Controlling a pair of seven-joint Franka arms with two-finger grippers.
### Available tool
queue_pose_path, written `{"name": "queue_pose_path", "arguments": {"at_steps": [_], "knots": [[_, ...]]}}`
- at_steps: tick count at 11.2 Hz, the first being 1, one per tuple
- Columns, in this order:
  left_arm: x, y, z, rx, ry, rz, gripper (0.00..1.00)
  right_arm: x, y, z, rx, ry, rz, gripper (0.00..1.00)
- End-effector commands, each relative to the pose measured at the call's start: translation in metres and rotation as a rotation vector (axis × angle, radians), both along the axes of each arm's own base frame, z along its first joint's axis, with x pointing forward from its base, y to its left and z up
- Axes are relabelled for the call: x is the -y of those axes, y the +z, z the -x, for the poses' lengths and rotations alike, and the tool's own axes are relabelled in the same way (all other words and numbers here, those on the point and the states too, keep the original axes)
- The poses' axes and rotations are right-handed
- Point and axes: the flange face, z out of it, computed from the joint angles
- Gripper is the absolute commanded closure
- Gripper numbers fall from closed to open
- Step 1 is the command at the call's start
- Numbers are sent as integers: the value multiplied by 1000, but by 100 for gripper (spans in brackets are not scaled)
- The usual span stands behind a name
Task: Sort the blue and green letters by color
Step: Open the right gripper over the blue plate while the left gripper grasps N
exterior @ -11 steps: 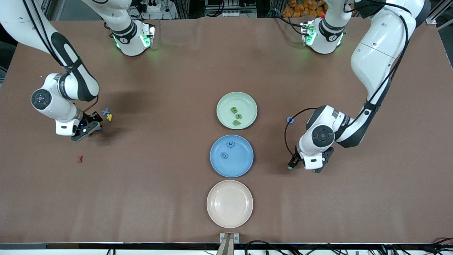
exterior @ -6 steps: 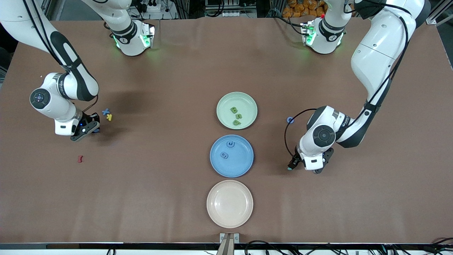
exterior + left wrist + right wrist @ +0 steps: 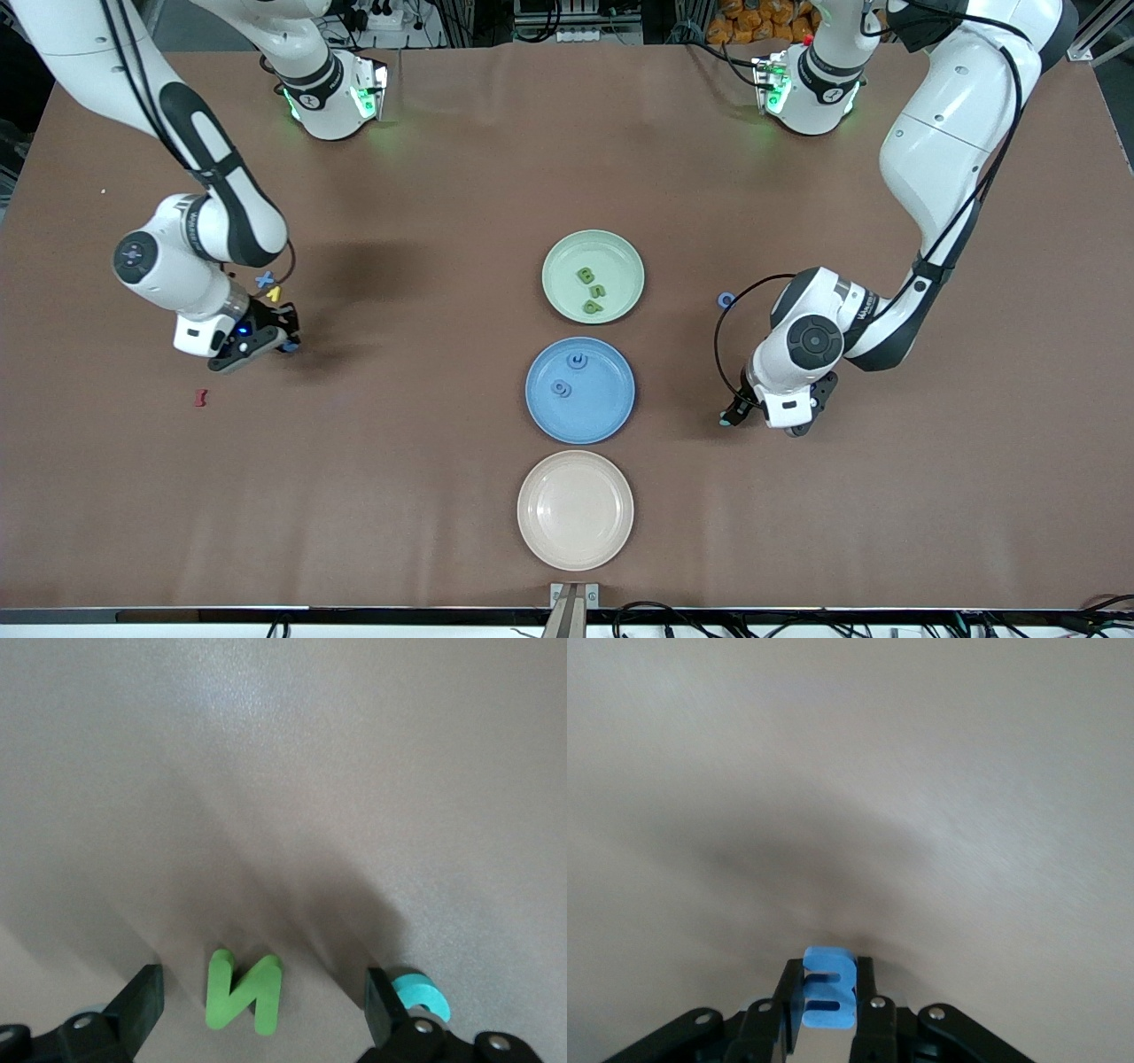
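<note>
Right gripper (image 3: 826, 1014) over bare brown table (image 3: 399, 496) at right arm's end, clamped on flat blue foam E (image 3: 829, 1000), lifted. Blue x (image 3: 264, 279) and yellow K (image 3: 275, 292) lying close by; dark red letter (image 3: 201, 398) nearer the camera. Left gripper (image 3: 261, 1019) spread wide, empty, low over flat green foam N (image 3: 243, 990). Green plate (image 3: 558, 297) holding green B (image 3: 585, 276) plus two more green letters, shapes not legible. Blue plate (image 3: 611, 416) holding two blue letters. Blue ring letter (image 3: 726, 299) on table. "Franka" on left arm (image 3: 858, 307), barely legible.
</note>
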Motion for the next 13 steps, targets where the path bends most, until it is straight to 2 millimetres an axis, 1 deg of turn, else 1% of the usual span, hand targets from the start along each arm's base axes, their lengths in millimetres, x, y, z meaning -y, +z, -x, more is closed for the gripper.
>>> {"name": "queue_pose_path", "arguments": {"at_steps": [1,4,6,7,8,9,10,11,13], "knots": [[-2,-1,-4,27,-15,-1,0,-68,18,-19,7,-186,-35,100],[-2,-1,-4,32,-6,3,0,-146,32,-42,15,-316,-79,100],[-1,-1,-4,33,-3,5,0,-206,38,-57,16,-388,-138,100],[0,-1,-3,34,-1,6,0,-231,43,-64,22,-418,-172,100],[-1,0,-4,32,10,11,56,-258,47,-70,25,-440,-201,100],[0,0,-4,31,10,12,100,-286,50,-77,28,-464,-233,100],[-1,1,-5,34,12,13,100,-311,51,-85,33,-481,-261,100],[-1,3,-5,37,13,14,100,-330,53,-93,44,-494,-283,100],[-2,9,-7,45,20,14,100,-368,62,-100,66,-488,-325,100]]}}
